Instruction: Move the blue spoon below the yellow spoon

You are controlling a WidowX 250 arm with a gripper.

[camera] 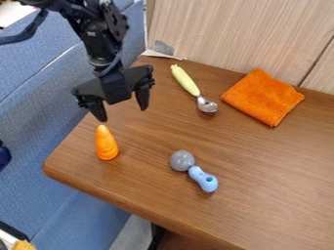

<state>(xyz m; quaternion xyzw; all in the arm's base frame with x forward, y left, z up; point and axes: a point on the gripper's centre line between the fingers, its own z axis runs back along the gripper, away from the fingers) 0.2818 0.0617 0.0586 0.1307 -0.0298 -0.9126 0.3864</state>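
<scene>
The black gripper [122, 113] hangs open over the table's left part, its two fingers spread apart with nothing between them. To its right lies the yellow spoon [186, 82], its handle toward the back and its metal bowl toward the front right. The blue spoon [203, 179], with a round grey head at its upper left end and a light blue handle, lies near the front edge, in front of the yellow spoon. It is well apart from the gripper, which is up and to its left.
An orange carrot-like toy [106, 143] is just in front of the gripper, near the table's left edge. A folded orange cloth [263, 97] lies at the back right. The wooden table [274, 166] meets a wood-grain panel [241, 34] behind; blue seating [39, 122] is at the left.
</scene>
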